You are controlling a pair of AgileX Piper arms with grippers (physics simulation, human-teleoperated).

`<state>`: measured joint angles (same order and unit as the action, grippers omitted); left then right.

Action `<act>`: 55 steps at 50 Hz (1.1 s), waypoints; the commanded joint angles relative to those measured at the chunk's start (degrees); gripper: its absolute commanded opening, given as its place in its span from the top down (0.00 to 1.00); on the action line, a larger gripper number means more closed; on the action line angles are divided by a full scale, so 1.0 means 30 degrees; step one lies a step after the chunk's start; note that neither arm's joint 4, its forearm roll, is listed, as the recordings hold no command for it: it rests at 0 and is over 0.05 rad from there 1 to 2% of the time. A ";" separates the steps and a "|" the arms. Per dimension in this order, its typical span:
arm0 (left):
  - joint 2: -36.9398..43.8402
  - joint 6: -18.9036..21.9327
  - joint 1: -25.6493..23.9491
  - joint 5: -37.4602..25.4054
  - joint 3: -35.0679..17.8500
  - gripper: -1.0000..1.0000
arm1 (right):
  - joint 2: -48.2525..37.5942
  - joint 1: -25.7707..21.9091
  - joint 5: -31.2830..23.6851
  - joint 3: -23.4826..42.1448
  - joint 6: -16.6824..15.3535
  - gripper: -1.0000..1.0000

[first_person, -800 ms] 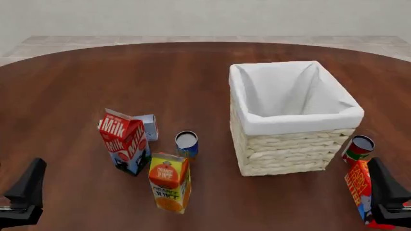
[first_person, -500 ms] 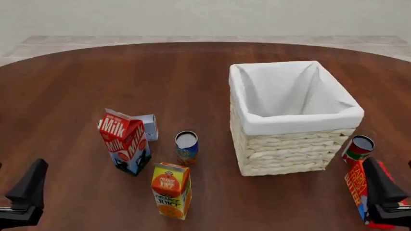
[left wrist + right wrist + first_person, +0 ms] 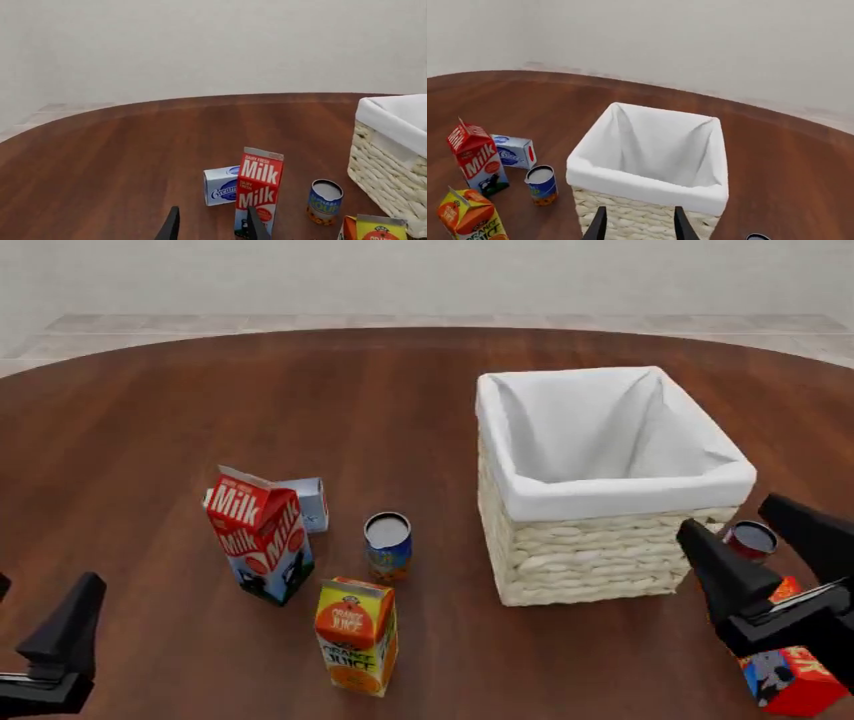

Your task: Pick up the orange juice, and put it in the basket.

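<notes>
Right hand (image 3: 767,540), its two dark fingers spread and holding nothing, hangs beside the large pale wicker basket (image 3: 587,550), half hiding a red-topped can (image 3: 750,537) and a red box (image 3: 790,680). Left hand (image 3: 40,625), also spread and holding nothing, is cut off at the frame corner. Yellow-orange gable-top orange juice carton (image 3: 355,635) stands on the brown wooden table (image 3: 267,400), in front of the red-and-white milk carton (image 3: 260,535).

Front view overlooks the table (image 3: 400,380); both wrist views, lower, share the basket (image 3: 647,192).

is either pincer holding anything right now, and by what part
Nothing is held: the left pincer and right pincer are both open, away from the yellow-and-orange gable-top juice carton.
</notes>
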<state>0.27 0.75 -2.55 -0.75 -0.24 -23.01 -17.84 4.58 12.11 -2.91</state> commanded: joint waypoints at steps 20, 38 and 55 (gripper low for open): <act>0.0013 -0.0747 0.0093 -0.0363 -0.0404 0.00 | -0.7570 -1.0046 0.4272 0.0647 -0.2971 0.00; -0.0066 -0.0777 0.0069 -0.0099 -0.0121 0.00 | -1.2717 -1.3111 0.5872 0.0882 -0.3636 0.00; -0.0076 -0.0408 -0.0106 -0.0023 0.0069 0.00 | -1.7611 -1.2904 0.8178 0.1308 -0.4967 0.00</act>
<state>0.10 -1.17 -2.42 -0.98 -0.30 -68.07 -56.79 25.24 14.95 -15.00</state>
